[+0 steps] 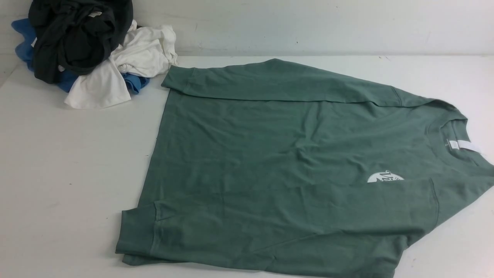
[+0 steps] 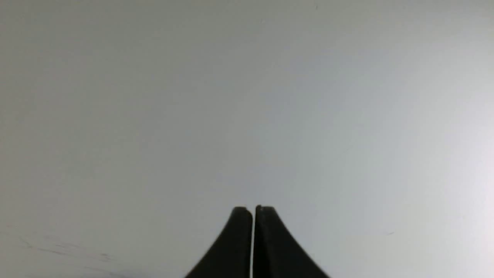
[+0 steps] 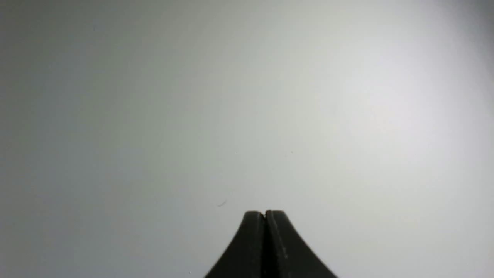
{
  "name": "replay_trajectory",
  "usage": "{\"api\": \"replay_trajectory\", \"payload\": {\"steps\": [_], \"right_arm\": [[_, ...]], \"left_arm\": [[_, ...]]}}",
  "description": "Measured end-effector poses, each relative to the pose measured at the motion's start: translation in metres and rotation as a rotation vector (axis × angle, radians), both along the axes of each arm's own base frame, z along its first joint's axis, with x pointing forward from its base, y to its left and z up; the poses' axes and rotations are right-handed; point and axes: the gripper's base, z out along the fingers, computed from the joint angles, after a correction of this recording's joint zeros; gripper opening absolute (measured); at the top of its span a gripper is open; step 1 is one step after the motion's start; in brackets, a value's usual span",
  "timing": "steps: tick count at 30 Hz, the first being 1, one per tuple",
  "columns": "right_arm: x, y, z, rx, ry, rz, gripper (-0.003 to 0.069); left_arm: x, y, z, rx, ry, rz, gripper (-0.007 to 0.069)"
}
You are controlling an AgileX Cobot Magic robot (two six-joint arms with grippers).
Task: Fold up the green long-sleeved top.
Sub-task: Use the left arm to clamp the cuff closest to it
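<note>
1. While the green long-sleeved top (image 1: pixel 270 154) lies spread on the white surface (image 1: pixel 58 173), neck (image 1: pixel 455 131) toward the robot's right and hem toward its left, both sleeves lie along the body: the far sleeve (image 1: pixel 270 83) along the back edge, the near cuff (image 1: pixel 137 231) at the near-left corner.
2. Your left tool (image 2: pixel 253 210) and right tool (image 3: pixel 264 214) each have their jaws pressed together on nothing, tipped up toward the bare wall. Neither shows in the front view.
3. If you come down with the jaws together, you will likely shove the cloth into wrinkles instead of pinching it, so part them first.
4. If you pinch only the top layer at the near cuff, the sleeve may lift alone and undo its lay.
5. The neck end and near edge run out of the front view. You cannot tell how close the surface's edge is, and a long drag could pull cloth over it.
6. The black garment (image 1: pixel 73 34), white garment (image 1: pixel 142 50) and blue garment (image 1: pixel 135 83) are heaped near the far hem corner, where a wide left-arm sweep could snag them.
</note>
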Motion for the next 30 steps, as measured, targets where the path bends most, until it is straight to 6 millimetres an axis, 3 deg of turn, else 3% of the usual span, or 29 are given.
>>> {"api": "replay_trajectory", "payload": {"steps": [1, 3, 4, 6, 9, 11, 12, 13, 15, 17, 19, 21, 27, 30], "right_arm": [[0.000, 0.000, 0.001, 0.004, 0.004, 0.004, -0.0014], [0.002, 0.001, 0.021, -0.019, 0.025, 0.005, -0.0014], [0.003, 0.002, 0.026, -0.028, 0.025, 0.004, -0.0014], [0.010, 0.005, 0.060, -0.106, 0.049, -0.010, -0.0012], [0.032, 0.006, 0.090, -0.177, 0.172, -0.033, -0.0011], [0.052, 0.004, 0.095, -0.197, 0.320, -0.050, -0.0011], [0.071, 0.001, 0.095, -0.201, 0.456, -0.059, -0.0011], [0.071, 0.001, 0.093, -0.200, 0.474, -0.061, -0.0011], [0.102, -0.006, 0.081, -0.142, 0.808, -0.072, -0.0011], [0.119, -0.009, 0.065, -0.058, 1.102, -0.055, -0.0011], [0.133, -0.004, 0.053, -0.029, 1.394, 0.018, -0.0010], [0.144, 0.009, 0.046, -0.131, 1.574, 0.153, -0.0010], [0.174, 0.051, 0.040, -0.398, 1.616, 0.498, -0.0010], [0.194, 0.075, 0.025, -0.500, 1.632, 0.641, -0.0010]], "left_arm": [[0.000, 0.000, 0.004, -0.010, 0.009, -0.013, -0.0007], [0.005, -0.003, 0.033, 0.010, 0.091, -0.032, -0.0007], [0.007, -0.003, 0.036, 0.022, 0.109, -0.029, -0.0007], [0.019, -0.005, 0.070, 0.096, 0.226, -0.002, -0.0007], [0.049, -0.006, 0.096, 0.176, 0.343, 0.026, -0.0007], [0.072, -0.007, 0.103, 0.220, 0.409, 0.032, -0.0007], [0.088, -0.008, 0.103, 0.266, 0.461, 0.034, -0.0007], [0.091, -0.008, 0.103, 0.263, 0.470, 0.032, -0.0007], [0.120, -0.014, 0.093, 0.336, 0.605, 0.000, -0.0007], [0.137, -0.021, 0.080, 0.346, 0.740, -0.047, -0.0007], [0.152, -0.032, 0.062, 0.373, 0.914, -0.081, -0.0007], [0.162, -0.046, 0.046, 0.430, 1.089, -0.092, -0.0007], [0.182, -0.082, 0.022, 0.685, 1.430, -0.080, -0.0007], [0.204, -0.106, 0.009, 0.832, 1.642, -0.142, -0.0007]]}}
